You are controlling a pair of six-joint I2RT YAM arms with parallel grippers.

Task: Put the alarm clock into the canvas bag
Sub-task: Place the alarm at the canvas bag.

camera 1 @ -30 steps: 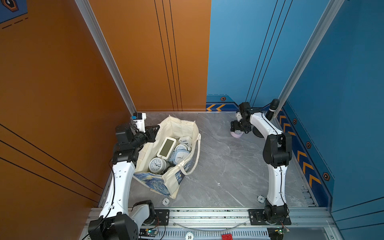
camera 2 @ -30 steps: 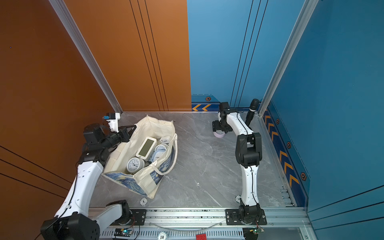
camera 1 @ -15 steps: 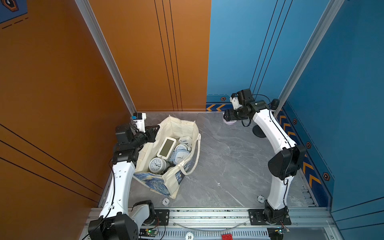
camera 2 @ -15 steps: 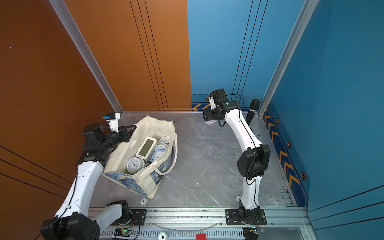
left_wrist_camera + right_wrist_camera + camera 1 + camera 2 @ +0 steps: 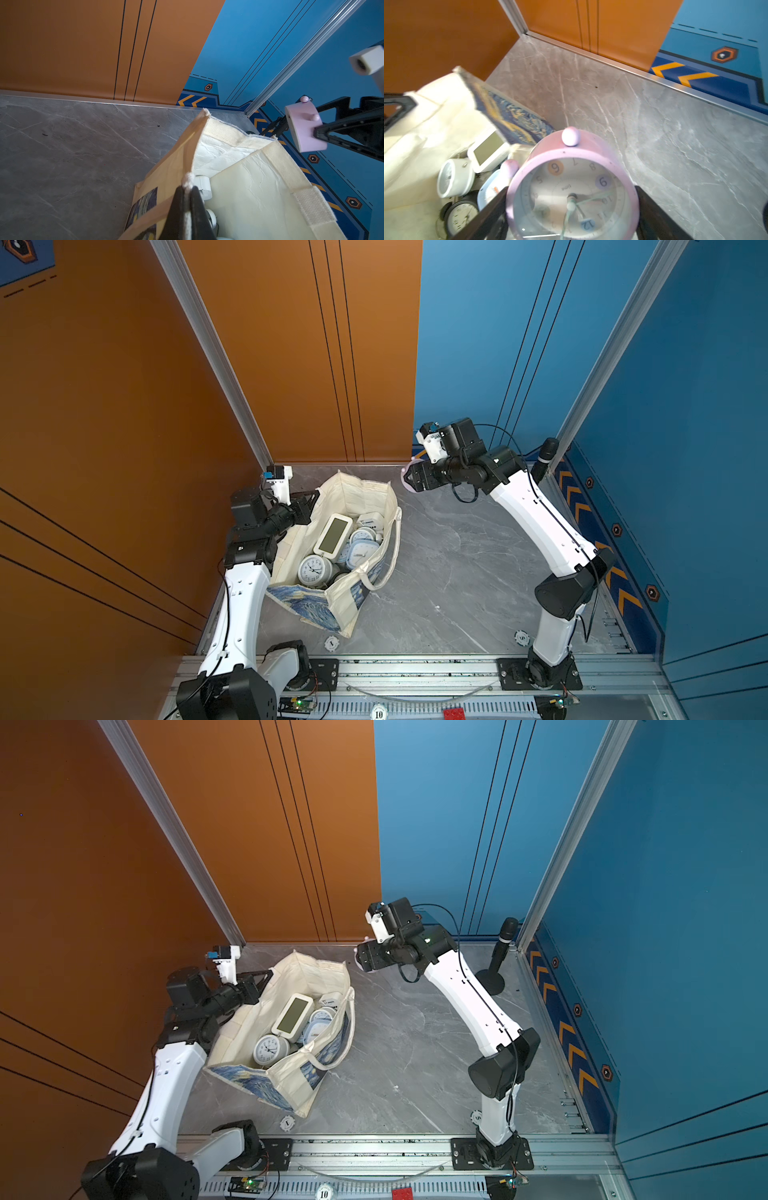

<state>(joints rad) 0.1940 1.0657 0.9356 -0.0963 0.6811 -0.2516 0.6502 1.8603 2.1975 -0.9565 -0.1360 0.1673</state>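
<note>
The left gripper (image 5: 187, 187) is pinched tight on the top edge of the canvas bag (image 5: 347, 605), which stands open on the table (image 5: 436, 564). The right gripper (image 5: 409, 480) clasps the pink alarm clock (image 5: 572, 187) in the air just beside the bag's far end, outside it.

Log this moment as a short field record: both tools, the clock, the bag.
left tool: shut on the rim of the canvas bag, holding its mouth open
right tool: clamped on the sides of the pink alarm clock
pink alarm clock: in the air by the bag's far corner, not yet inside
bag contents: several clocks, among them a white digital clock and a round white clock
task: unfinished
</note>
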